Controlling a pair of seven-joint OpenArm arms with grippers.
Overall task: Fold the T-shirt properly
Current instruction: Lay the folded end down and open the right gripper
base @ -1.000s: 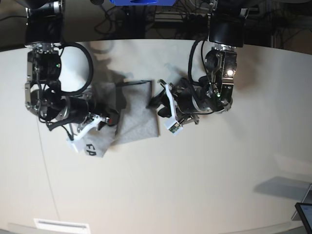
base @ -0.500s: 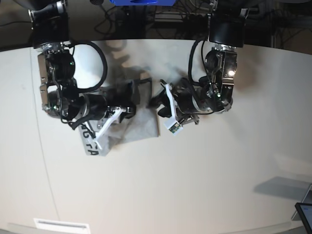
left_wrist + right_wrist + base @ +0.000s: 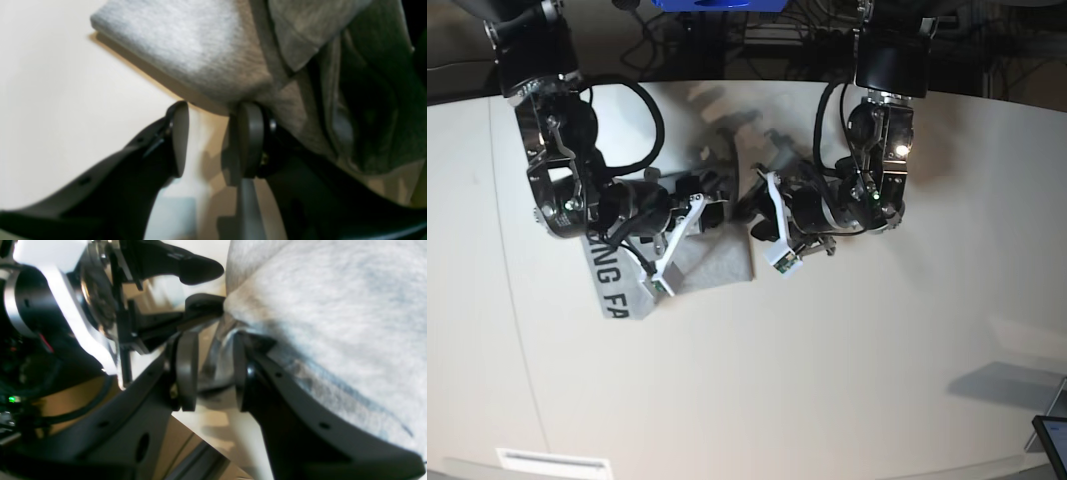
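Base view, left to right.

Left of centre on the counter (image 3: 847,360): T-shirt (image 3: 717,262), heather-grey, partly folded into a compact stack; black block lettering exposed on the strip at its near-left edge.

Right gripper (image 3: 210,371) over the shirt's right half. Jaws apart, with grey cloth lying in the gap; cannot tell whether they actually pinch it. One pad (image 3: 187,370) bare, clear of fabric.

Left gripper (image 3: 213,140) at the shirt's right edge. Jaws apart, nothing between them; one pad (image 3: 251,136) touching the folded edge, bare counter showing in the gap.

Handling judgement: light, soft, limp knit; sags and creases wherever unsupported, likely to drag rather than slide cleanly. Layers prone to separating. Best hold probably at a folded edge or corner, pinching all layers together, both corners lifted evenly.
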